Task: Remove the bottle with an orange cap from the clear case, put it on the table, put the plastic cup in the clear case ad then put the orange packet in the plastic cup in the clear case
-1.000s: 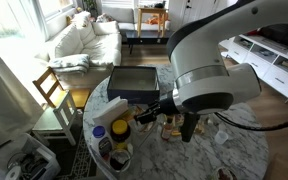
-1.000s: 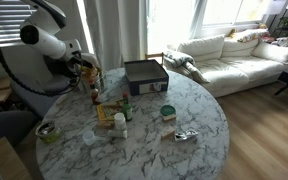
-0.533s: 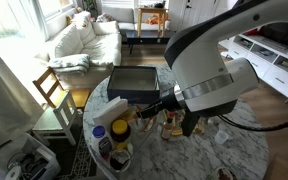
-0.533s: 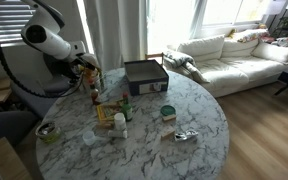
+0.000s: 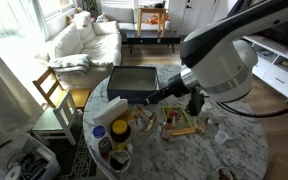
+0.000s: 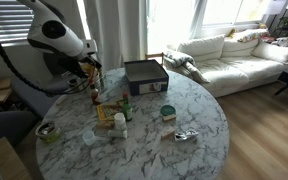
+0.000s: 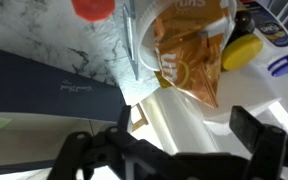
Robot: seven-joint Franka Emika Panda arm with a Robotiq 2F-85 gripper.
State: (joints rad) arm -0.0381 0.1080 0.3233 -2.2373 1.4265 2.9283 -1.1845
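Note:
The clear case [image 5: 181,124] lies on the table [image 6: 189,95] with an orange packet [image 7: 189,45] showing inside its see-through wall. A bottle with an orange cap [image 7: 92,8] stands at the case's edge, seen in an exterior view as the bottle [image 6: 94,97]; whether it is inside the case I cannot tell. The plastic cup [image 6: 89,137] stands on the table, apart from the case. My gripper [image 7: 169,150] hangs open above the case, holding nothing; it also shows as the gripper [image 6: 90,68]. A whitish streaked surface lies beyond its fingers; what it is I cannot tell.
A dark rectangular tray [image 6: 144,75] sits at the table's far edge. A dark tub with a yellow lid [image 7: 242,50], a white bottle [image 6: 119,125], a dark bottle [image 6: 127,108], a green tub [image 6: 168,112] and a bowl [image 6: 47,131] stand around. A wooden chair [image 5: 52,90] is beside the table.
The arm has moved a little to the side. The jaws have stayed wide apart.

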